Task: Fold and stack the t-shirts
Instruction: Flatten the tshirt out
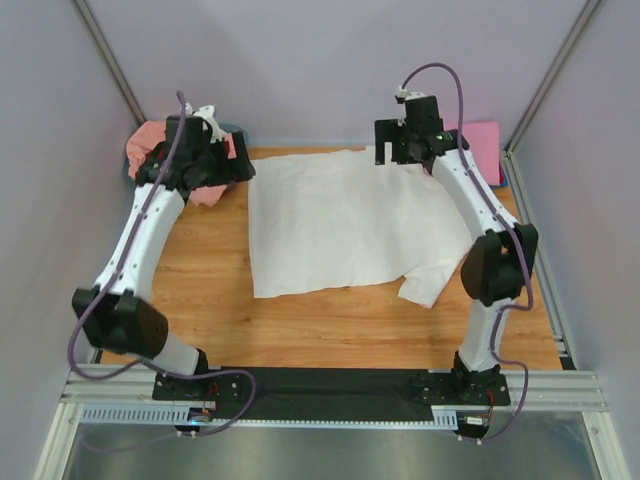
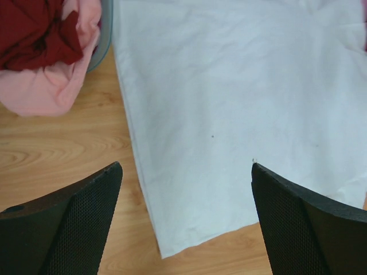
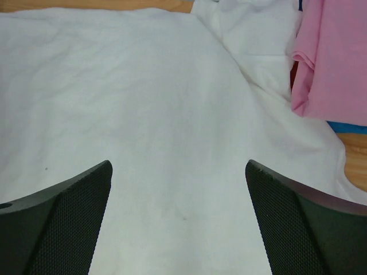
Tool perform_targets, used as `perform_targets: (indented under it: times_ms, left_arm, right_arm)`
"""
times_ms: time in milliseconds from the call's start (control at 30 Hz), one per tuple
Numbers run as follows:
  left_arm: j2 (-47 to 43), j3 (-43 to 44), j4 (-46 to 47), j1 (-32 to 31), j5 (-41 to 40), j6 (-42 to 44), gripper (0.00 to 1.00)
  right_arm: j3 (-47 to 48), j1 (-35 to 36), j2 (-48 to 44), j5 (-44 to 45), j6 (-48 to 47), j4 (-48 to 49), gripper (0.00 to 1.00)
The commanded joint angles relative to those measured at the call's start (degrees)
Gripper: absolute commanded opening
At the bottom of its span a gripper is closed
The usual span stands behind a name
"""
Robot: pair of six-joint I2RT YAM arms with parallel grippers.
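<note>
A large off-white t-shirt lies spread flat on the wooden table, its plain side up. One short sleeve points to the near right. My left gripper hangs open over the shirt's left side. In the left wrist view the front left corner lies between the spread fingers, with nothing held. My right gripper hangs open above the shirt's back right part, its fingers apart over bare cloth. A salmon-pink t-shirt and a dark red one are heaped at the back left.
The heap sits in a grey-blue tub at the back left corner. A bright pink t-shirt lies on something blue at the back right. Grey walls close in the table on three sides.
</note>
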Motion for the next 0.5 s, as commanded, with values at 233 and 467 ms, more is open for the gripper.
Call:
perform_targets:
  times_ms: [233, 467]
  left_arm:
    - [-18.78, -34.31, 4.47, -6.28, 2.25, -7.79, 0.91]
    - [-18.52, -46.44, 6.57, -10.16, 1.1, -13.86, 0.89]
  right_arm:
    - [-36.39, 0.33, -29.05, 4.69, 15.65, 0.56, 1.0]
    - [-61.04, 0.42, -47.17, 7.79, 29.72, 3.02, 1.0]
